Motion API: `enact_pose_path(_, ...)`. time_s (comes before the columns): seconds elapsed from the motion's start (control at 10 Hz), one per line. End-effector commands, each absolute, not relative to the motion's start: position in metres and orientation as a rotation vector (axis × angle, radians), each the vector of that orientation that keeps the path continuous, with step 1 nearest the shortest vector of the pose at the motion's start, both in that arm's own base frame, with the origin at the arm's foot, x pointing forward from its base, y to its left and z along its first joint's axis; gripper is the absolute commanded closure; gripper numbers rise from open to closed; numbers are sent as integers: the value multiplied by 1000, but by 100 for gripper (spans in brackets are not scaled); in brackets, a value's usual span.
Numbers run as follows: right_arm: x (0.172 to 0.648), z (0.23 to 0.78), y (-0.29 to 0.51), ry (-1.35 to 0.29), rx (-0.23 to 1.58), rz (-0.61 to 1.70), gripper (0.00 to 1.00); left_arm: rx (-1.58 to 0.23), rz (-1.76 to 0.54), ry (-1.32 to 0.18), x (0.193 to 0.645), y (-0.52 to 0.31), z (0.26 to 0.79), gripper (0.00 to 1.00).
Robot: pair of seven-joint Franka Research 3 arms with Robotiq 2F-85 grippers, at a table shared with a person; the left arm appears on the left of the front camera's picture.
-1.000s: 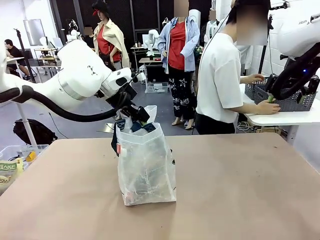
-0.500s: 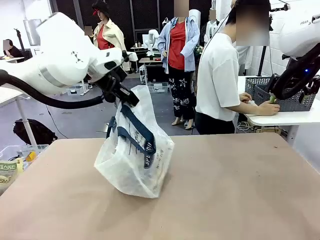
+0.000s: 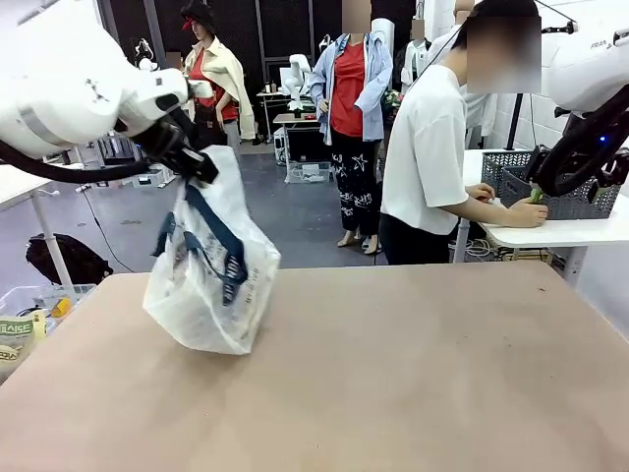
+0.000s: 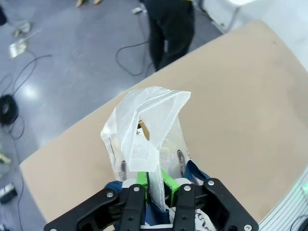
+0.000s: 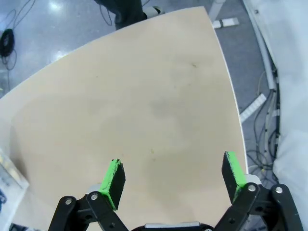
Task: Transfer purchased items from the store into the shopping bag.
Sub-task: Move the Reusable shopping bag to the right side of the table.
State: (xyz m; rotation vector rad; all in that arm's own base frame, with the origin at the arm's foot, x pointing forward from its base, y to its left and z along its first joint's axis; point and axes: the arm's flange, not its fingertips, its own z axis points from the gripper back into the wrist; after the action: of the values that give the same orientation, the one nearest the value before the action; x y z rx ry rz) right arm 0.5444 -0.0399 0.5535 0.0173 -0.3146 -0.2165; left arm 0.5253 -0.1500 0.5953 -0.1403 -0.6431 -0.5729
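Above the worktop [image 3: 413,374], bag hoisted by its rim

Left claw [image 4: 155,185] is pinched on the shopping bag [image 3: 211,275], hanging it tilted over the worktop's left side, probably to hold its mouth up. Right claw [image 5: 173,180] hovers spread, holding nothing. Farther off, a person [image 3: 432,147] reaches toward a grey basket [image 3: 550,192].

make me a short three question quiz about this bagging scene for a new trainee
1. True or false: the left gripper is shut on the rim of the shopping bag.
2. How do the right gripper jaws stand? A) wide open, holding nothing B) shut on a bottle C) shut on the bag
3. Fill in: the person's hand rests beside the dark lattice ____ on the side table.

Key: 1 true; 2 A; 3 basket
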Motion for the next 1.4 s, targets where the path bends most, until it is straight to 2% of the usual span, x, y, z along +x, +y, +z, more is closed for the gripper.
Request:
enact_pose_path(0.0,544,553,-37,-311,-4,-238,0,-55,-474,-595,531,-122,632,100)
enact_pose_path(0.1,544,553,-37,-311,-4,-238,0,1,-466,-563,532,-103,639,100)
enact_pose_path(0.2,544,553,-37,-311,-4,-238,0,68,-501,-468,536,-82,642,100)
enact_pose_path(0.4,544,553,-37,-311,-4,-238,0,34,-403,-415,553,-35,649,100)
enact_pose_path(0.5,544,553,-37,-311,-4,-238,0,-8,-425,-387,561,-17,644,100)
enact_pose_path(0.8,544,553,-37,-311,-4,-238,0,32,-364,-262,592,5,605,100)
enact_pose_path(0.9,544,553,-37,-311,-4,-238,0,18,-366,-260,600,11,602,92)
enact_pose_path(1.2,544,553,-37,-311,-4,-238,0,24,-332,-288,601,13,605,33)
enact_pose_path(1.3,544,553,-37,-311,-4,-238,0,-5,-303,-362,599,11,612,13)
